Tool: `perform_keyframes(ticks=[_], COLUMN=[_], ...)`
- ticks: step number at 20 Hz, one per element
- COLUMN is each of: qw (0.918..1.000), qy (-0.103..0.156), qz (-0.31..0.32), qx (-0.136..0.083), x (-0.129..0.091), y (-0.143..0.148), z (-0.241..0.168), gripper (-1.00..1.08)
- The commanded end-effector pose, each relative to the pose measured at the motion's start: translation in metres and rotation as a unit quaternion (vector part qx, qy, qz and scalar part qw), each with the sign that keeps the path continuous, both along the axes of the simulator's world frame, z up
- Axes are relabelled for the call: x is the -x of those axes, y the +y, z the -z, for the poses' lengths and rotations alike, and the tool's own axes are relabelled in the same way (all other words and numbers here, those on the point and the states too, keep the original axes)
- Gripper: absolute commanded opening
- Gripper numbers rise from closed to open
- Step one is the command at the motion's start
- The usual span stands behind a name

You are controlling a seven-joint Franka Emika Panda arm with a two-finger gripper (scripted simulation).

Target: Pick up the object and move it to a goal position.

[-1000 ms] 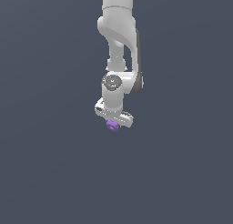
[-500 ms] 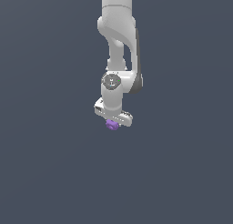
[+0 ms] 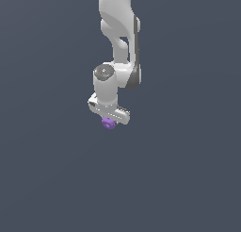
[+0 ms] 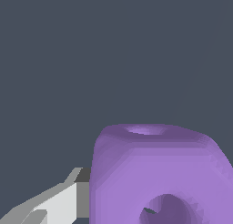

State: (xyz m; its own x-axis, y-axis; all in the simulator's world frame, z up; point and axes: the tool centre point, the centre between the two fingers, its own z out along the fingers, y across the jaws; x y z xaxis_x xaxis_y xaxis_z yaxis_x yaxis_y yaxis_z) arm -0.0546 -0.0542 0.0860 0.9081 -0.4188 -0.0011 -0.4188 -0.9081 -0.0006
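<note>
No text, label, brand, number or sign can be read anywhere in either view.

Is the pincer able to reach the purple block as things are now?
Probably yes: the purple block sits right at the pincer tip, seemingly already held. One finger touches its side, and nothing lies between them.
</note>
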Motion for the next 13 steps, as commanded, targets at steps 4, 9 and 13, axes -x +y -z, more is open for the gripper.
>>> perform_keyframes(ticks=[4, 9, 13], qw=[1.0, 1.0, 1.0], qy=[0.0, 0.0, 0.0], qz=[0.001, 0.001, 0.001], qx=[0.0, 0.0, 0.0], x=[0.009, 0.013, 0.014], y=[-0.031, -0.048, -0.052], z=[-0.035, -0.055, -0.06], gripper=[-1.0, -1.0, -1.0])
